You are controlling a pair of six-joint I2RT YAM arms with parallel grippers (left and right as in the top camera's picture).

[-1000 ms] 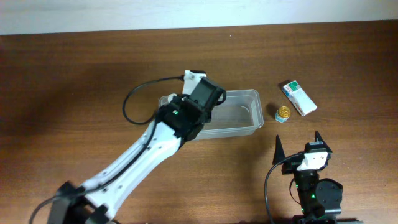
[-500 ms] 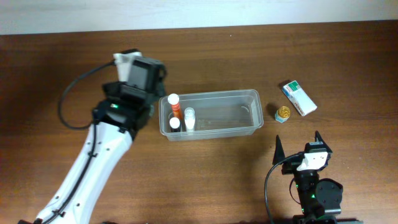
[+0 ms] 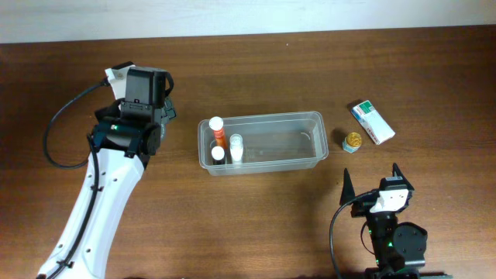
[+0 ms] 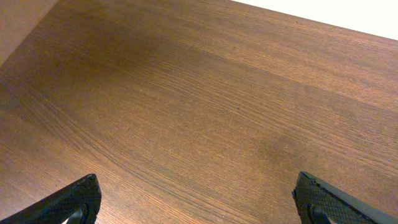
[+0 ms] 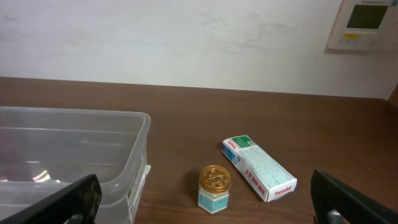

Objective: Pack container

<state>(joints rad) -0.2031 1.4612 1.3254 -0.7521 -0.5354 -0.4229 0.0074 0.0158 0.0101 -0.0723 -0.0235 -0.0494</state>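
Observation:
The container (image 3: 263, 139) is a clear plastic tub in the middle of the table. Three small bottles stand in its left end: one with an orange body (image 3: 217, 128) and two white ones (image 3: 235, 147) (image 3: 218, 154). My left gripper (image 3: 142, 93) hovers left of the tub over bare wood. In the left wrist view it (image 4: 196, 193) is open and holds nothing. My right gripper (image 3: 372, 180) rests near the front edge, open and empty (image 5: 204, 193). From there it faces the tub's right end (image 5: 74, 149) and a small gold-lidded jar (image 5: 214, 188).
The gold-lidded jar (image 3: 353, 141) stands just right of the tub. A white-and-green box (image 3: 373, 122) lies beyond it, seen flat on the table in the right wrist view (image 5: 258, 168). A wall runs along the table's far edge.
My left arm has swung left, away from above the container, uncovering the bottles in its left end. The right arm has not moved.

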